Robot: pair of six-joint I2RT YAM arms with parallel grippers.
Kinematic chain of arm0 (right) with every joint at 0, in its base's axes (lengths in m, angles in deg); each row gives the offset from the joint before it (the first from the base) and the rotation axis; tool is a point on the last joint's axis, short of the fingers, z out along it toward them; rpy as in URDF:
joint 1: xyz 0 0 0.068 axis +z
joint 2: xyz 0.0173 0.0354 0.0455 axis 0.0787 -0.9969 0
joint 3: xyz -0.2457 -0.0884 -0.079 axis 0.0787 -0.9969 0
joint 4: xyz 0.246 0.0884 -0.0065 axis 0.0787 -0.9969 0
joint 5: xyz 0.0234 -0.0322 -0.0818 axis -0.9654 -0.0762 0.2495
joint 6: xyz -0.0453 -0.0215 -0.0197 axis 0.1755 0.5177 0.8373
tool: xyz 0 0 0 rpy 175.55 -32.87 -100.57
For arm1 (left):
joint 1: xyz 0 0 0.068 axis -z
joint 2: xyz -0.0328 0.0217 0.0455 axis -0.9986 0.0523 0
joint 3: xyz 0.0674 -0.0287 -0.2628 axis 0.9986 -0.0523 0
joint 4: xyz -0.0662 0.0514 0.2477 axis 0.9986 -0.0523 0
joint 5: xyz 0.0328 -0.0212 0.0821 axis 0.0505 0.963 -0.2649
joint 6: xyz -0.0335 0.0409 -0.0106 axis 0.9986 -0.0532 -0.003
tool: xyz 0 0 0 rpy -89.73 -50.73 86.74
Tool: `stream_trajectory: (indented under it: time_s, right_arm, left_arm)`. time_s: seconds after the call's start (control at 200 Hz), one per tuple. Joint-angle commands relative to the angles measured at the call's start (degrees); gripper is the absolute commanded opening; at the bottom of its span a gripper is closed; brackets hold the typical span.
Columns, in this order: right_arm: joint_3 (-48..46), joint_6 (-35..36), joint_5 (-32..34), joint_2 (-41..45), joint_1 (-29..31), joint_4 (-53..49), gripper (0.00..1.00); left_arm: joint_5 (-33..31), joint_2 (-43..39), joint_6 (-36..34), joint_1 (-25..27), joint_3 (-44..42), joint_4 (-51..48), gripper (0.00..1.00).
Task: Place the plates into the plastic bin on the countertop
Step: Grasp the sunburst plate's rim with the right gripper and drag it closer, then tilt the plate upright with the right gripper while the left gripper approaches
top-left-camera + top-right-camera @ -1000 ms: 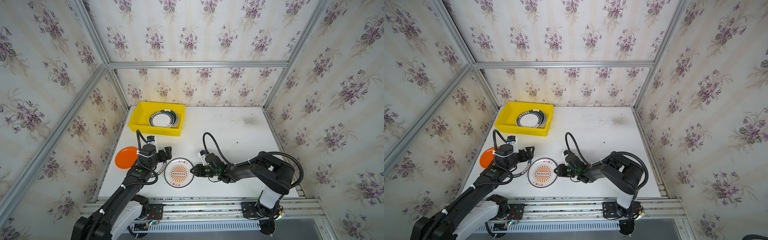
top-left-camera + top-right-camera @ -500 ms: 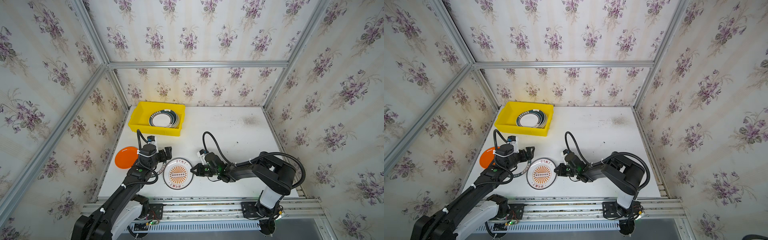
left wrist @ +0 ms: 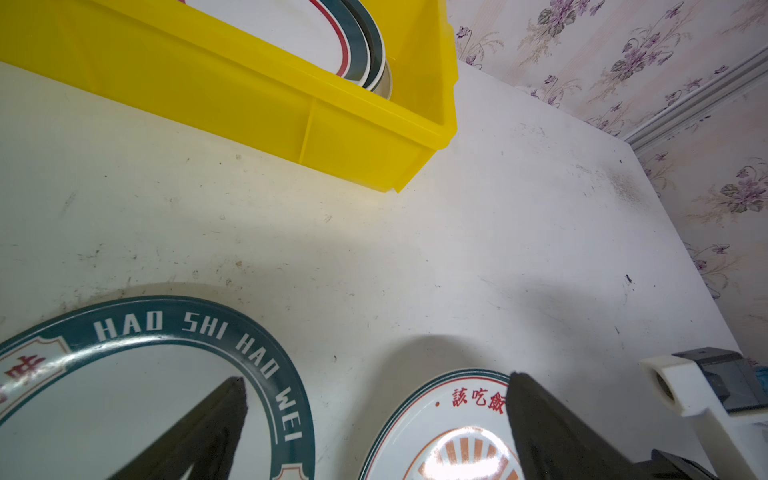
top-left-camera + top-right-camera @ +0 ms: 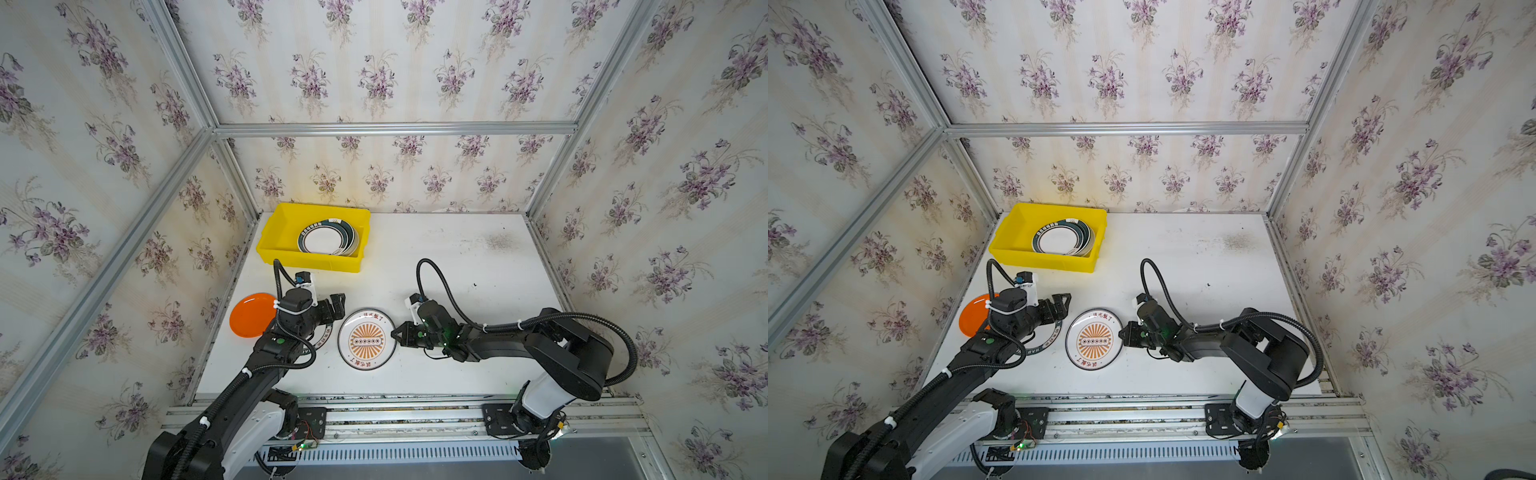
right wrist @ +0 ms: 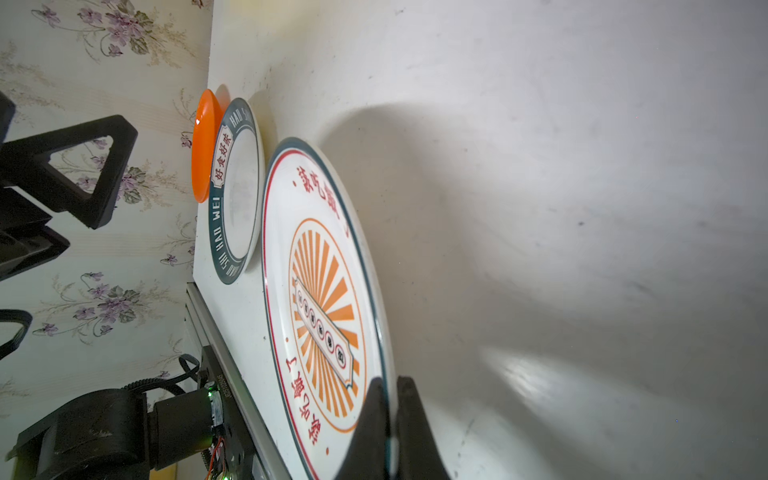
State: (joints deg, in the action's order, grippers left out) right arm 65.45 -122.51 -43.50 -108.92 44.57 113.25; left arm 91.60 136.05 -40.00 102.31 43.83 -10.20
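Orange plate [image 4: 249,314] lies flat at the left edge of the countertop [image 4: 457,270], towards the front. Whether it touches its neighbour I cannot tell.

Plastic bin [image 4: 270,245] stands at the back left corner. It holds a stack of green-rimmed plates [image 4: 328,241], set towards the bin's right end, with the top one face up.

My left gripper [image 3: 374,380] hangs over the front left part of the countertop with its fingers spread wide, holding nothing. One fingertip stands above the lettered plate [image 3: 124,395], which is white with a dark green rim and lies flat just right of the orange one. The other fingertip stands above the far rim of the next plate.

Sunburst plate [image 4: 366,339] lies near the front edge, about midway along it and just beside the lettered plate — a narrow strip of bare countertop shows between them.

My right gripper [image 5: 390,381] reaches in low from the right with its fingers pressed together on the sunburst plate's right rim — one pad above the rim, one below. Whether that side is raised off the surface I cannot tell.
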Motion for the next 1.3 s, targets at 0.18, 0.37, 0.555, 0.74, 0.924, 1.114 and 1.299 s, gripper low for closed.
stream_trajectory:
  time_s: [0.18,0.37,0.555,0.74,0.924,1.114,1.299]
  right_arm:
    - [-1.92,3.96,7.63,9.22,-1.14,-9.83,0.0]
    - [-2.42,7.23,13.59,16.52,-2.77,-19.04,0.0]
    - [-6.98,5.46,14.14,24.07,-7.0,-19.1,0.0]
    - [-11.38,3.34,11.73,31.77,-11.74,-19.45,0.0]
    - [-11.79,3.13,10.96,38.05,-13.54,-23.57,0.0]
    - [-13.6,-1.21,8.55,41.95,-13.75,-19.46,0.0]
    - [-13.03,-0.44,6.43,41.33,-13.81,-18.11,0.0]
  left_arm:
    - [3.67,1.54,1.58,-0.11,0.55,1.83,1.0]
    - [4.81,1.51,1.91,-0.11,0.71,1.83,1.0]
    - [6.66,1.59,1.96,-0.02,-0.14,3.46,1.0]
    - [13.13,3.94,3.2,0.65,-1.5,8.72,1.0]
    - [13.84,4.95,2.49,1.78,-2.06,10.46,1.0]
    - [16.62,8.23,2.47,3.59,-1.45,13.25,1.0]
    - [18.25,12.63,1.21,7.85,0.74,14.61,1.0]
